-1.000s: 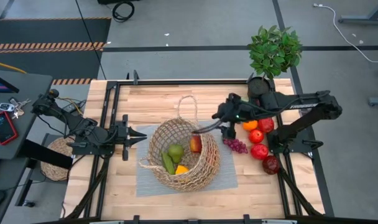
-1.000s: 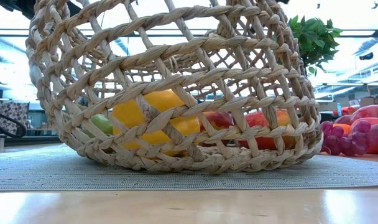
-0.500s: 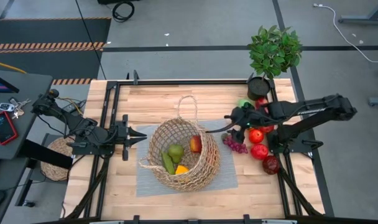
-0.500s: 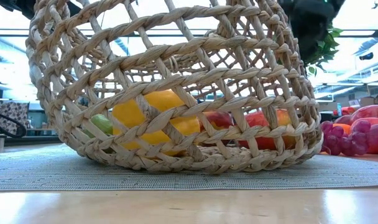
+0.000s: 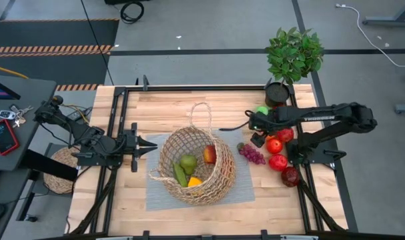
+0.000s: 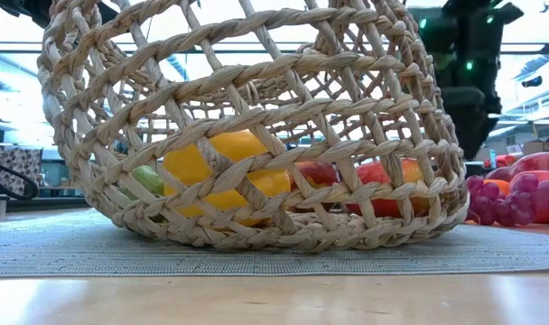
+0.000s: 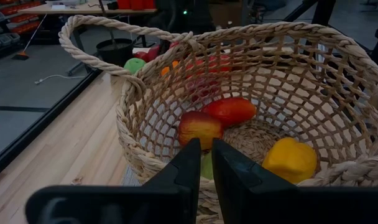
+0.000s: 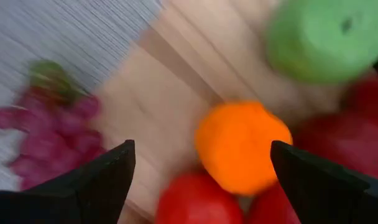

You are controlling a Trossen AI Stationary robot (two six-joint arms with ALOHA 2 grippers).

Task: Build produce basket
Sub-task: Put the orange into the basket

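basket (image 5: 197,167): round, tan open-weave wicker, thick twisted strands with wide gaps, two thin loop handles; sits mid-table on a mat, tipped slightly.
mat (image 5: 239,190): flat grey ribbed rectangle, fine woven texture, under the basket.
table (image 5: 169,107): pale wood planks, smooth, black rail frame along the edges.
produce in basket: red-yellow apple (image 5: 209,155), green pear (image 5: 188,163), long green piece (image 5: 180,175), glossy yellow pepper (image 5: 194,181); the left wrist view also shows an oblong red piece (image 7: 230,110) beside the apple.
produce outside: near the table's right edge, smooth round pieces packed together: green apple (image 8: 321,38), orange (image 8: 243,145), several red pieces (image 5: 277,161); bumpy purple grapes (image 5: 253,155) on the mat's right edge.
right gripper (image 5: 254,131): fingers spread wide, holding nothing, hovers over the loose pile with the orange between the fingertips in its wrist view; blurred there.
left gripper (image 5: 151,145): fingers nearly closed, empty, at the mat's left edge, pointing at the basket wall.
plant (image 5: 294,55): leafy green in a black pot, far right corner of the table.
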